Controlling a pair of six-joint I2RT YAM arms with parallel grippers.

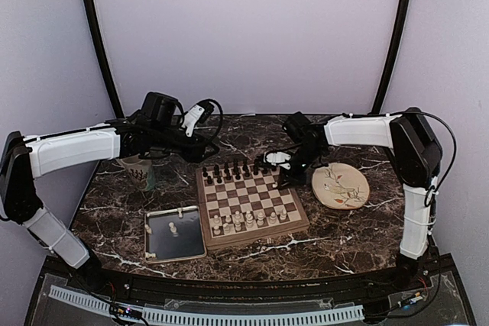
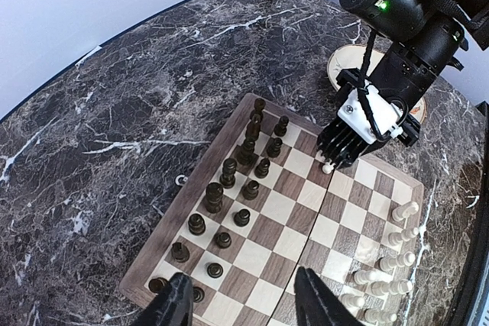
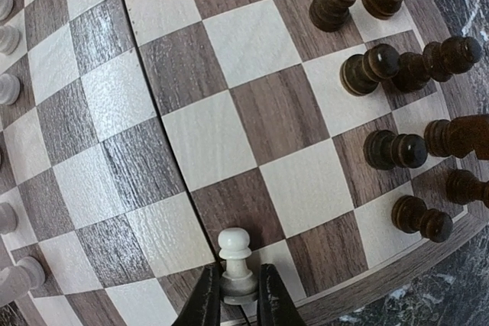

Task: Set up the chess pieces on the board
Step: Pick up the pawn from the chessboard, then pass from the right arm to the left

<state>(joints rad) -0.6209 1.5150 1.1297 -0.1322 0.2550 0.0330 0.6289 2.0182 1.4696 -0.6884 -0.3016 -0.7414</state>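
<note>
Tan-and-brown checked board (image 3: 260,112), cream pawn (image 3: 234,250)

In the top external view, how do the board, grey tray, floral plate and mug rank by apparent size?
1. board
2. tray
3. plate, nearly like the tray
4. mug, partly hidden

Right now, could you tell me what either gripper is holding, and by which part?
The right gripper pinches a small cream-white pawn by its base; the left gripper is open and empty.
</note>
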